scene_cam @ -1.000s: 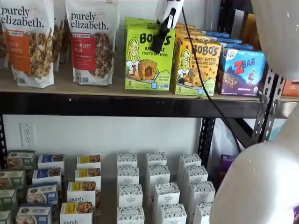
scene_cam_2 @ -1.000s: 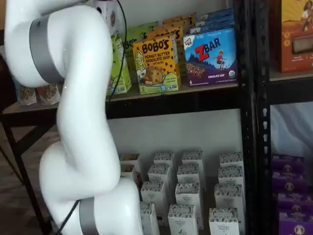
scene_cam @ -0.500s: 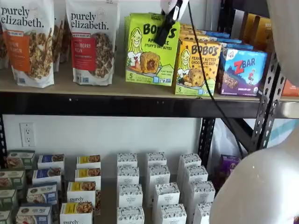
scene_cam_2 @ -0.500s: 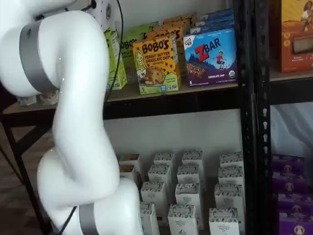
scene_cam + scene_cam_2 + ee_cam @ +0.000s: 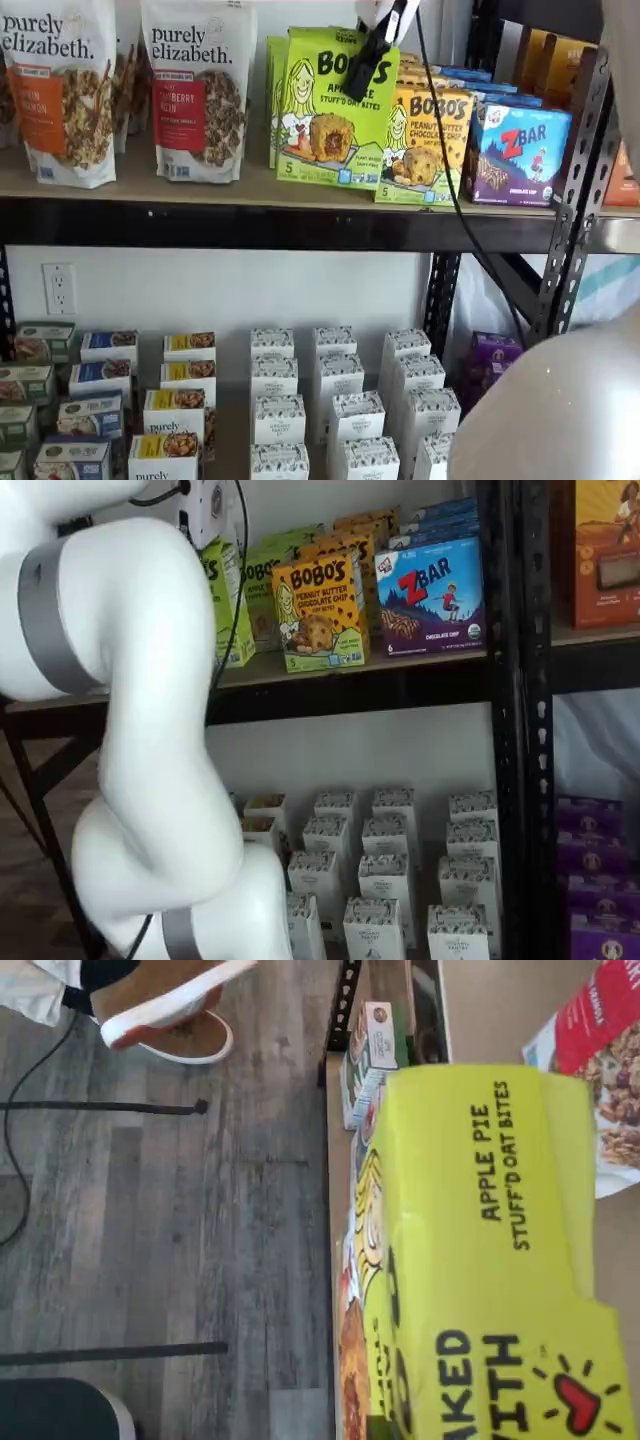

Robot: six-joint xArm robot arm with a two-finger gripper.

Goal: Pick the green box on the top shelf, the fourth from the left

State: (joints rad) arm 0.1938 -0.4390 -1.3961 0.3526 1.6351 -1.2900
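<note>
The green box (image 5: 330, 110), lime-green with "BOBO'S Apple Pie Stuff'd Oat Bites", is tilted and stands forward of its row on the top shelf (image 5: 200, 190). My gripper (image 5: 372, 55) reaches down from the view's top edge, its black fingers shut on the box's upper right part. In a shelf view the box (image 5: 225, 605) shows side-on, partly hidden behind my white arm. In the wrist view its top face (image 5: 480, 1260) fills much of the picture. Whether its lower edge touches the board I cannot tell.
More green boxes (image 5: 275, 90) stay behind it. A yellow-orange Bobo's box (image 5: 425, 140) and a ZBar box (image 5: 515, 150) stand to its right, granola bags (image 5: 195, 90) to its left. Small white boxes (image 5: 335, 400) fill the lower level. A dark upright (image 5: 570, 220) stands at the right.
The green box has risen, come forward out of its row and tilted, moving with the gripper up and to the right. The arm has shifted with it.
</note>
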